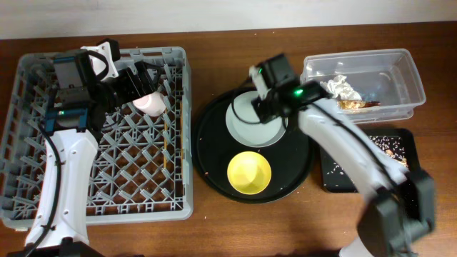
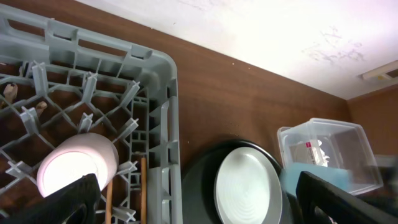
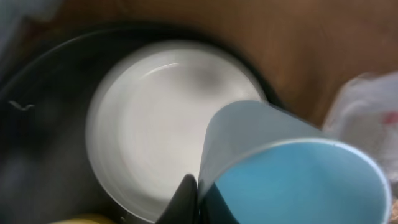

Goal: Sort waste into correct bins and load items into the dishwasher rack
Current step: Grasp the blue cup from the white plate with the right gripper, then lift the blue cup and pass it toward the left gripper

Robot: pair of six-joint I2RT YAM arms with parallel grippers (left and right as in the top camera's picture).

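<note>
The light-blue cup point(image 3: 292, 174) is tilted over the pale plate point(image 3: 155, 124), and my right gripper point(image 3: 198, 193) is shut on its rim wall. Seen from overhead, the right gripper point(image 1: 273, 106) hangs over the plate point(image 1: 246, 121) on the round black tray, hiding the cup. My left gripper point(image 1: 145, 86) is open above the pink cup point(image 1: 148, 105), which sits mouth down in the grey dishwasher rack point(image 1: 28, 178). Wooden chopsticks point(image 1: 166, 143) lie in the rack. The yellow bowl point(image 1: 249, 172) sits on the round tray.
A large round black tray point(image 1: 207, 143) lies right of the rack. The clear tub point(image 1: 400, 71) at the back right holds a foil wrapper point(image 1: 343, 89). In front of it, the shallow black tray point(image 1: 332, 175) holds beige scraps point(image 1: 389, 146).
</note>
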